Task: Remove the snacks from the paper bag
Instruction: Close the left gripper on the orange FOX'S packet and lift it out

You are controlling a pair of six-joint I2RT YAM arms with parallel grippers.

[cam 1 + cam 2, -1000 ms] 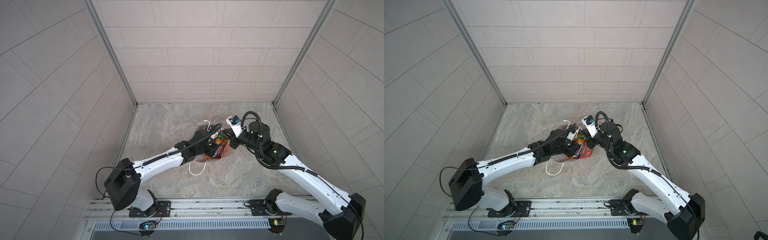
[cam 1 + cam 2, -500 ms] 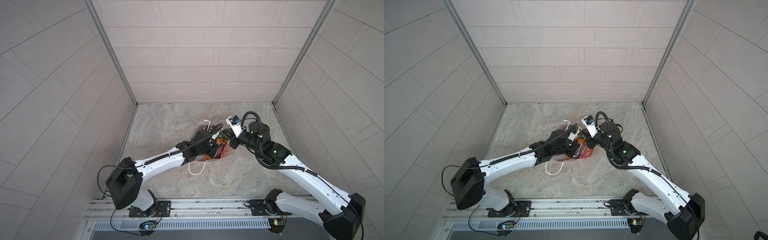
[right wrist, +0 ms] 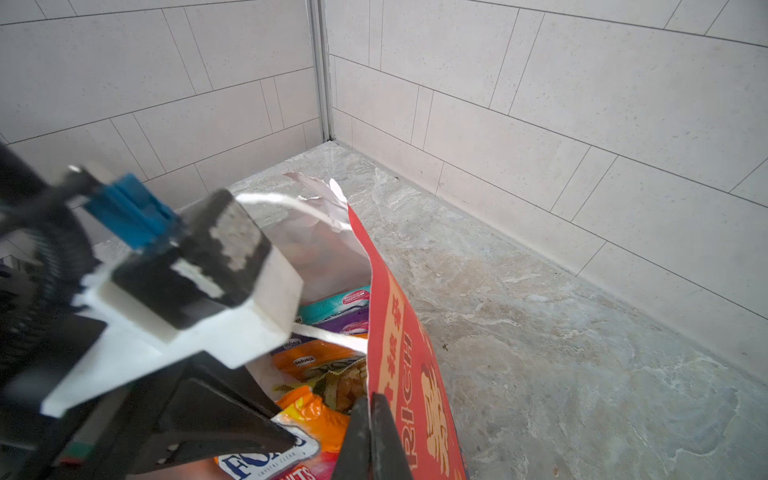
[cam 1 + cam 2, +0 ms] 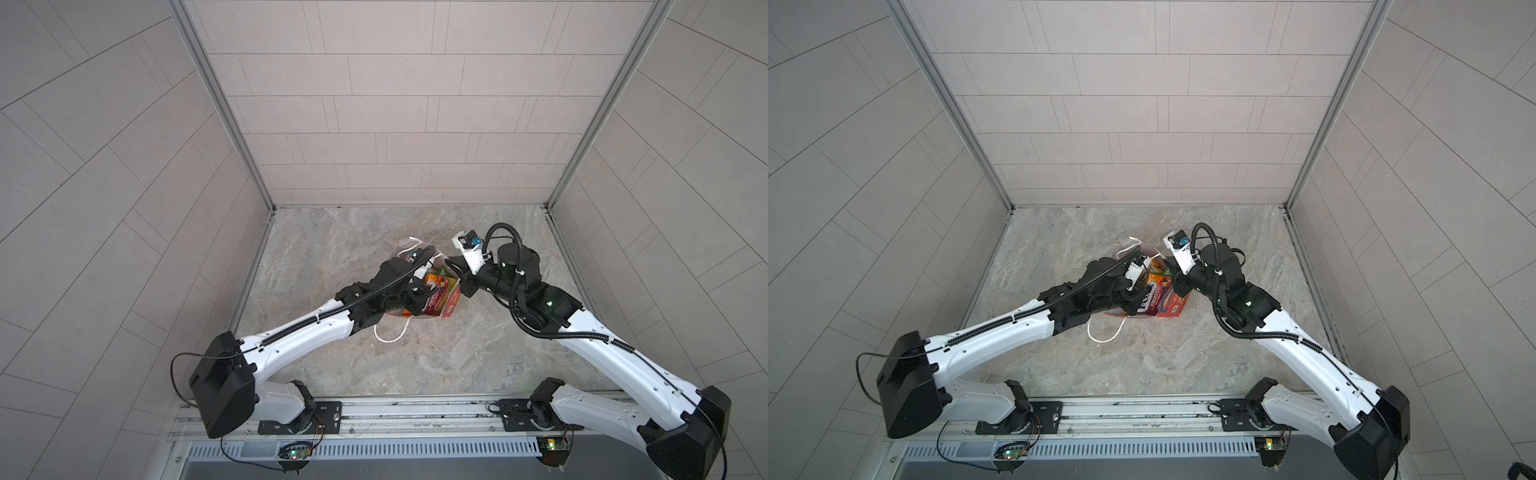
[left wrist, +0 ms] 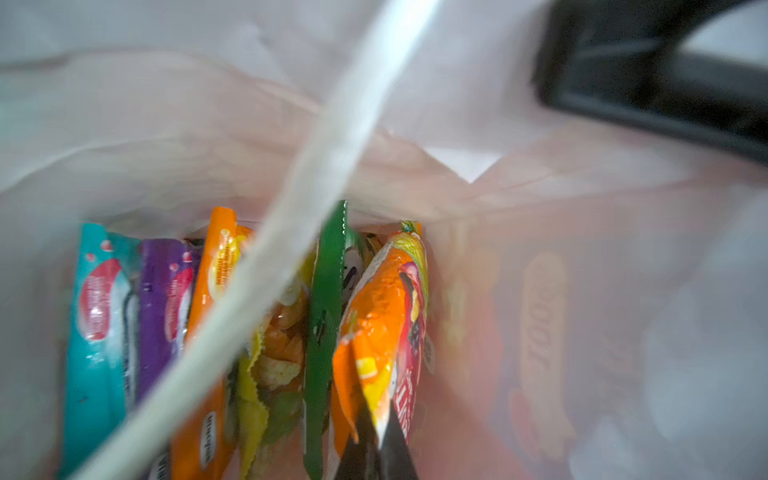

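Inside the red paper bag (image 3: 399,332), the left tool (image 5: 376,455) clamps an upright orange candy packet (image 5: 380,316) by its top edge; the right tool (image 3: 370,436) pinches the bag's rim.

The snacks (image 5: 374,316) stand side by side inside the paper bag (image 3: 399,332), ahead of the left gripper (image 5: 376,455); its rim meets the right gripper (image 3: 370,440).

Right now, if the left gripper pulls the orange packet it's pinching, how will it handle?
The orange packet probably floppy: its film is creased and bent near the left gripper. Likely slippery: the surface is glossy. It may snag on the white cord handle crossing the paper bag mouth.
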